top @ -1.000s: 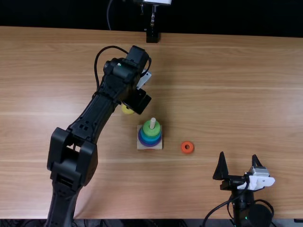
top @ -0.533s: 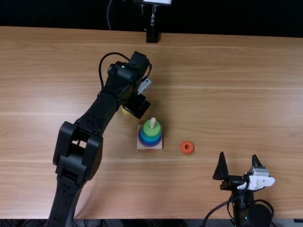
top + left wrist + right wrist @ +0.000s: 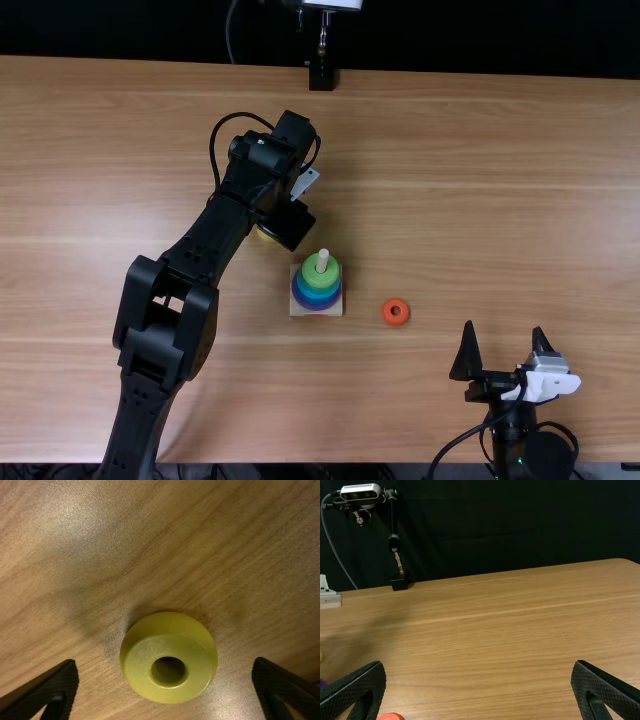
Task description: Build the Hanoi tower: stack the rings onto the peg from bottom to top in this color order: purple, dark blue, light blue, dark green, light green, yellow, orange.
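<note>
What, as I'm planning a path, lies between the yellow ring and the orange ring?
The peg with its stacked rings lies between the yellow ring and orange ring, in the top view.

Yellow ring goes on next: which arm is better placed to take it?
Left, I'd say: the left gripper is open over the yellow ring, its jaws to either side, while the right gripper is farther off, beyond the orange ring.
</note>
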